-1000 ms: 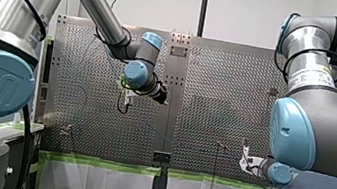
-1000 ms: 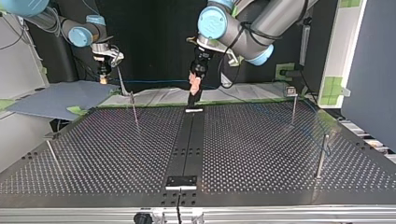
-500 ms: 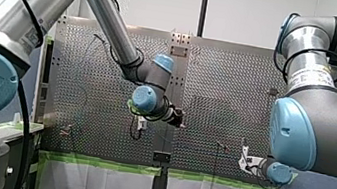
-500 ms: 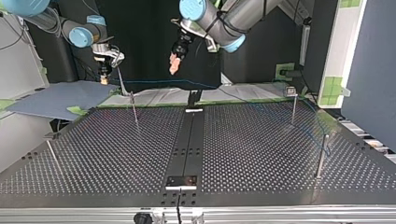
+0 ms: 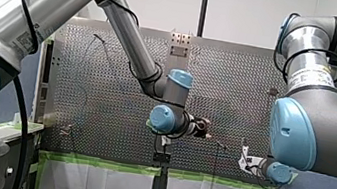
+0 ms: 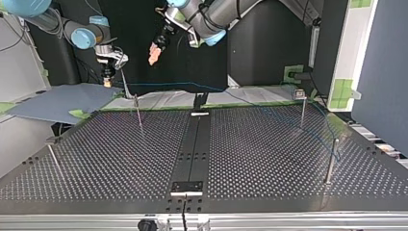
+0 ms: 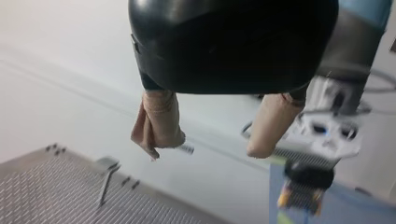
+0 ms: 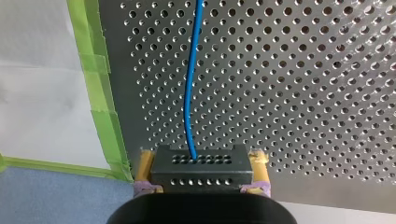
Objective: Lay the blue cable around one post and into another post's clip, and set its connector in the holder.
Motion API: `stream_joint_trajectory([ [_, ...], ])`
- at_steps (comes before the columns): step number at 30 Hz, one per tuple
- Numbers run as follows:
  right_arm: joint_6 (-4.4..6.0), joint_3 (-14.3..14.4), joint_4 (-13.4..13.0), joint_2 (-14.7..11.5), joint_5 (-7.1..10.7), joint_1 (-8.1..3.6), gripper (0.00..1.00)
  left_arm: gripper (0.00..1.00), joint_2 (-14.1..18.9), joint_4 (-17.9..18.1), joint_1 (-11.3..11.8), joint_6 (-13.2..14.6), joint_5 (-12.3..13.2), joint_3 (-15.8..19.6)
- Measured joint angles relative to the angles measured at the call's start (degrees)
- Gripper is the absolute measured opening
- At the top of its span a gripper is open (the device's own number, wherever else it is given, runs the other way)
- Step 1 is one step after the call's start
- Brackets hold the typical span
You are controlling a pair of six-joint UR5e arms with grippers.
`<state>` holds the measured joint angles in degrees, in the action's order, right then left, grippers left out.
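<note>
My right pincer point(image 8: 201, 163) clamps the black connector point(image 8: 198, 172); the blue cable point(image 8: 189, 93) leaves it pointing straight ahead over the worktop point(image 8: 303, 93). Only the left wrist view shows my left pincer point(image 7: 205, 150) apart, empty.

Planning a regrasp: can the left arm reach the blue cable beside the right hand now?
Likely yes: the left hand hangs open and empty above the table, nothing between it and the blue cable. The right hand grips only the connector.
</note>
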<state>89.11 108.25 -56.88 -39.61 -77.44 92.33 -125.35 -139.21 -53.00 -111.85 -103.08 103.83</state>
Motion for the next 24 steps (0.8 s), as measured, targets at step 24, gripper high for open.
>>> stream_joint_trajectory([
  [24,0.42,0.0,0.66,-0.01,0.0,-0.04,0.0,1.0,-1.58,6.72,1.16,0.42,0.39,-1.53],
])
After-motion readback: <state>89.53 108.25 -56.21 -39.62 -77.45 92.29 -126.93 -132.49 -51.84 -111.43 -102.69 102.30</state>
